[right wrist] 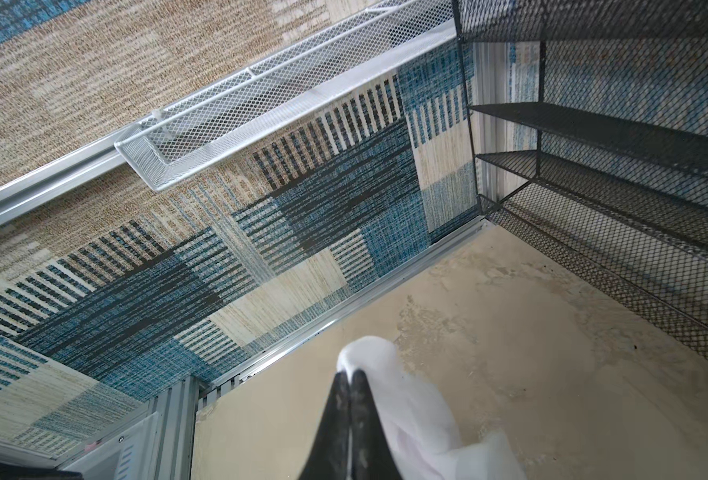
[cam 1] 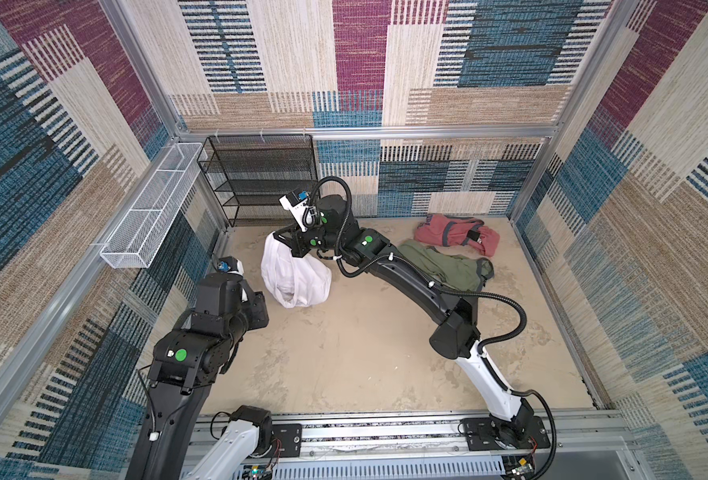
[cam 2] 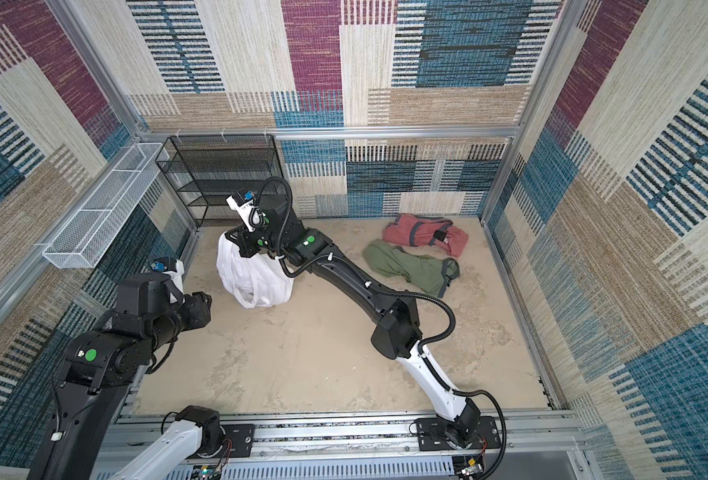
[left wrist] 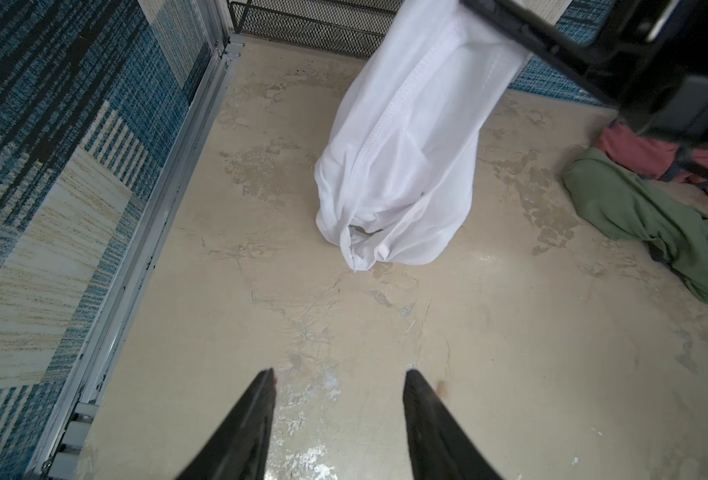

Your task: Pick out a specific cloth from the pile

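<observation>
Nearest, left gripper (left wrist: 339, 374): black fingers apart, hovering over bare beige floor (cam 1: 364, 353), nothing between them. Farther in, plain white soft cloth (cam 1: 292, 274) hanging from right gripper (right wrist: 350, 374), fingers pinched together on its top edge, lower folds resting on floor. Well apart toward back right, olive-green garment (cam 1: 439, 262) touching salmon-red garment with dark blue trim (cam 1: 456, 235).

Right gripper (right wrist: 350, 376) reached across toward the left, jaws pinched together, left gripper (left wrist: 339, 376) raised, jaws parted
</observation>
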You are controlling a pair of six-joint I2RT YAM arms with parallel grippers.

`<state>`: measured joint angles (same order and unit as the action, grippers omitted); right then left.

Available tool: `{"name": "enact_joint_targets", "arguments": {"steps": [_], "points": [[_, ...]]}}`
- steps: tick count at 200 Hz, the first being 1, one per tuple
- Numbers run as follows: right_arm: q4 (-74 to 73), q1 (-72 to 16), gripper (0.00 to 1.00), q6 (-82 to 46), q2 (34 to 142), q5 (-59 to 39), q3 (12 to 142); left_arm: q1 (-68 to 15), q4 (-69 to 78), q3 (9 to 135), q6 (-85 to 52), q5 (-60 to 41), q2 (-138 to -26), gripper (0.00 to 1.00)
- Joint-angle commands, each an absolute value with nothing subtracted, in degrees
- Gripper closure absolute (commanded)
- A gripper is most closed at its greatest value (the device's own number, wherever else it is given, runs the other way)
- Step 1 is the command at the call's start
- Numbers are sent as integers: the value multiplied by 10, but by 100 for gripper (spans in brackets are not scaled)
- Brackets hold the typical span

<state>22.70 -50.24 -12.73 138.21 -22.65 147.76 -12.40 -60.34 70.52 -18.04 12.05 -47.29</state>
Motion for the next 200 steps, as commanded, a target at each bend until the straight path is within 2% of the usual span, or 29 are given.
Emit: {"name": "enact_joint_targets", "arguments": {"steps": [1,27,32,40,57,79,105,177,200], "points": [[182,-512,97,-147,1401,-244,1485,-124,-618,701,-188,125,-467,47],[175,-530,95,-151,1434,-248,1503,-124,-627,703,-193,127,-460,47],[174,-533,91,-152,1440,-252,1505,-124,-628,703,-194,128,-460,47],[173,-536,77,-155,1445,-258,1507,-123,-630,702,-196,129,-459,47],[179,-540,56,-154,1445,-258,1507,-124,-630,700,-200,128,-461,47],[199,-540,46,-144,1422,-222,1496,-124,-629,695,-206,122,-474,47],[185,-535,45,-134,1358,-186,1413,-124,-618,680,-212,118,-494,47],[27,-464,44,-179,1115,-189,1002,-119,-495,565,-261,75,-571,44],[-3,-435,44,-187,1067,-191,921,-95,-448,535,-284,15,-591,46]]}}
